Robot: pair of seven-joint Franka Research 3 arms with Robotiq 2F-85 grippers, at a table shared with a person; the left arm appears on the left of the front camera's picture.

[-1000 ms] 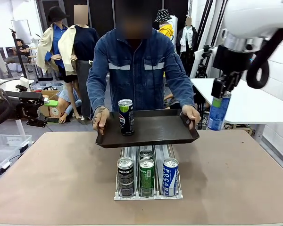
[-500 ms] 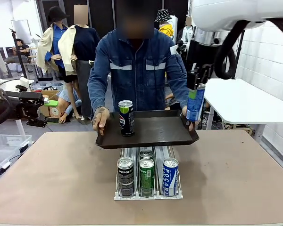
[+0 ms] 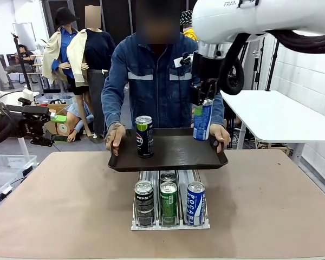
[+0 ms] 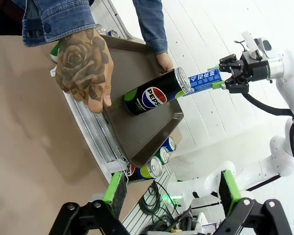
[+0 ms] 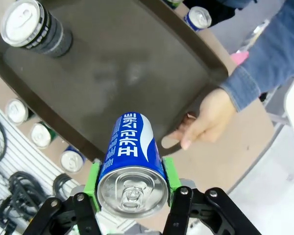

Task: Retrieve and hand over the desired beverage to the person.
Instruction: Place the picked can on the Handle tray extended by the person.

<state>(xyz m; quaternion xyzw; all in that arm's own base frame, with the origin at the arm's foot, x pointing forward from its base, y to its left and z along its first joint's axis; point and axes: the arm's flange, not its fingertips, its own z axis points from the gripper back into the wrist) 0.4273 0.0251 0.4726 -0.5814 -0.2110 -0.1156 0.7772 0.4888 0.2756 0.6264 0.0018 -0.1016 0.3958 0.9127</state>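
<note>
The person [image 3: 160,81] in a blue denim jacket stands at the far side and holds a dark tray [image 3: 179,154] level with both hands. A black Pepsi can [image 3: 144,135] stands upright on the tray's left part. My right gripper [image 3: 204,100] is shut on a blue Pocari can [image 3: 202,120], which hangs upright over the tray's right edge, close to the person's hand [image 3: 221,132]. The right wrist view looks down past that can [image 5: 132,156] onto the tray [image 5: 117,73]. My left gripper [image 3: 55,117] stays off the table's left side, open and empty [image 4: 171,188].
A clear can rack [image 3: 170,223] sits mid-table just in front of the tray, with a Pepsi can [image 3: 144,203], a green can [image 3: 168,203] and a Pocari can [image 3: 195,203] in front. A white table [image 3: 276,116] stands at the right. The brown tabletop [image 3: 59,206] is bare on both sides.
My right arm has swung left with the blue can, from just right of the tray to above the tray's right edge. The left arm, tray and Pepsi can have stayed put.
</note>
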